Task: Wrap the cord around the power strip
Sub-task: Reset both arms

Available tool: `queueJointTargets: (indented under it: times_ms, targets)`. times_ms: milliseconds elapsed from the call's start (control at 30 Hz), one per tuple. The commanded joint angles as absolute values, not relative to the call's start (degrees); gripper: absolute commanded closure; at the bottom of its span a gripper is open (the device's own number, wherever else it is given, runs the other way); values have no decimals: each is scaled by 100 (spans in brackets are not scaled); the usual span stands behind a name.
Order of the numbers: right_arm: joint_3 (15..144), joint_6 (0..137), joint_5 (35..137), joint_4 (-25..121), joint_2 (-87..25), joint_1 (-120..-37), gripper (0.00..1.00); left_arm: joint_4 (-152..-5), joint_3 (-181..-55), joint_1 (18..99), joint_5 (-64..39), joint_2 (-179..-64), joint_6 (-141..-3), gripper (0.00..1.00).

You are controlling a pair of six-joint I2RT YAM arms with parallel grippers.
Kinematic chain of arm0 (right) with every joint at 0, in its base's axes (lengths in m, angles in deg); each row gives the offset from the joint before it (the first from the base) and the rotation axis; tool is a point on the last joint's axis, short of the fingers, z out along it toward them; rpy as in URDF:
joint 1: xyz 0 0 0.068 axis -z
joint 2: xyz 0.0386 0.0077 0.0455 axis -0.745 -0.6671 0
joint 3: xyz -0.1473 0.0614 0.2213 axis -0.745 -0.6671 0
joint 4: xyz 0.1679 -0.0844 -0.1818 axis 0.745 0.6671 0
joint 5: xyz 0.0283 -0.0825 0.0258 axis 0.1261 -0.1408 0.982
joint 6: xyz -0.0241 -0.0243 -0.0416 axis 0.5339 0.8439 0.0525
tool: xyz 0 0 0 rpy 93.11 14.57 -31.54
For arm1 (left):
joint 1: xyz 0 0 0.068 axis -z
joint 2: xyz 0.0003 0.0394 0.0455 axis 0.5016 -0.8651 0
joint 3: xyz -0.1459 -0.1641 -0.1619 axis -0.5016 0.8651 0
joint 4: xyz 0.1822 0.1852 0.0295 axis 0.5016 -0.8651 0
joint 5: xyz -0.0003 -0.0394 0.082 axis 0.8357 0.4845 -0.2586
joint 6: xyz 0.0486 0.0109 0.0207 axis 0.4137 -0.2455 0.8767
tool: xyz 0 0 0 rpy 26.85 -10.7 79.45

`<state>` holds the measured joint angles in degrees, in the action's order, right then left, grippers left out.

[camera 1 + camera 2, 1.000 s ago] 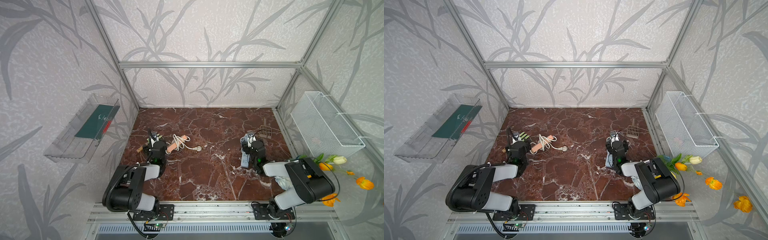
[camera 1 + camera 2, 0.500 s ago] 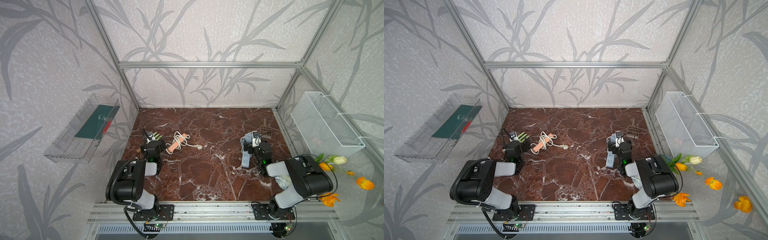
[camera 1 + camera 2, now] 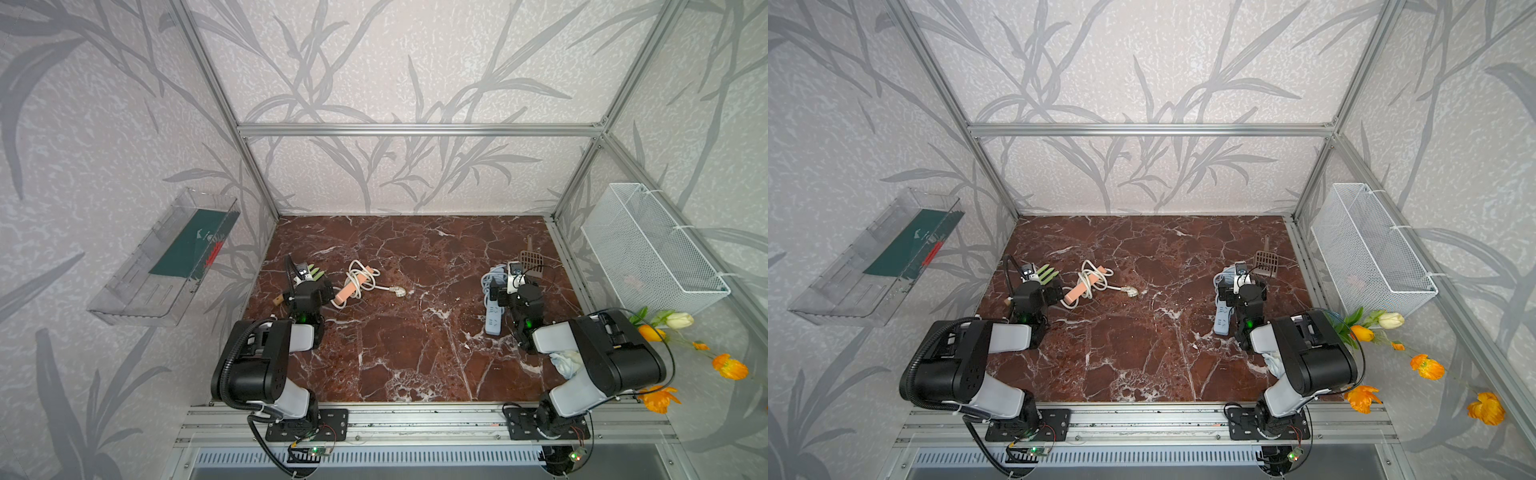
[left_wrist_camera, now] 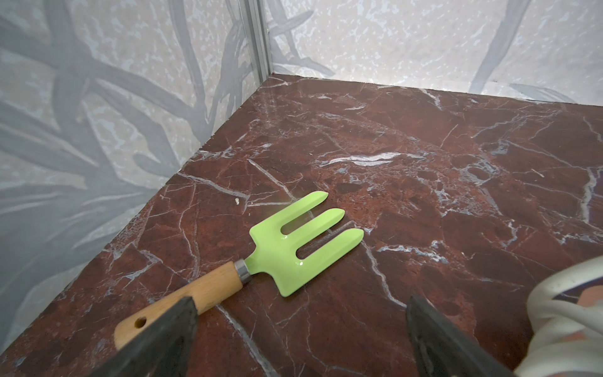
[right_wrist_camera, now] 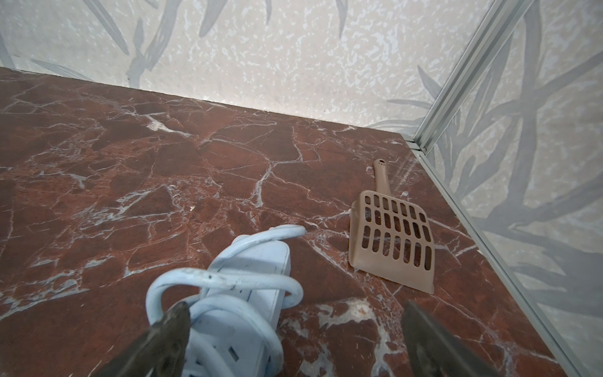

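Pink strip (image 3: 345, 292) risks unwinding: its white cord (image 3: 362, 275) sits in slack loops that bulge past the body. The plug (image 3: 400, 291) trails loose on the worktop (image 3: 415, 353), not tucked in, so any nudge could spill the coils. Left fingers (image 4: 163, 339) are spread wide and empty, just beside that strip's near end, with a cord loop next to one finger in the left wrist view; whether it touches I cannot tell. Judgement: an arm move from here could hook the loop and drag strip and cord along. One left finger also hangs over the handle of the fork (image 4: 293, 248), which could get knocked. Same worry on the right: right fingers (image 5: 156, 342) are wide apart, holding nothing, one of them over a loop of the blue cord (image 5: 228, 280) on the blue strip (image 5: 251, 261); pulling away carelessly might snag it. Scoop (image 5: 391, 241) lies near, apart from the strip. Looks: pink strip lies slantwise on the left half of the worktop, cord wound round its middle in several untidy turns, pink body showing at both ends. Blue strip lies lengthwise near the right edge by the right arm, cord bunched round its far end, near end bare with sockets showing.
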<state>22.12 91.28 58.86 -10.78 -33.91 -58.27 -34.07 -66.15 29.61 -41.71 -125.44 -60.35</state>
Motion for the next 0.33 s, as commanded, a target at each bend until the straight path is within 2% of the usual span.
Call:
queueJointTargets:
  times_ms: [0,300]
  targets:
    - [2307,9059,5763,-1102,-3469,-5809,1,-3443,-6732,2958,-4140,-12466,-6111,0]
    - [2307,9055,5763,-1104,-3471,-5809,1,-3519,-6765,2872,-3641,-12461,-6005,0]
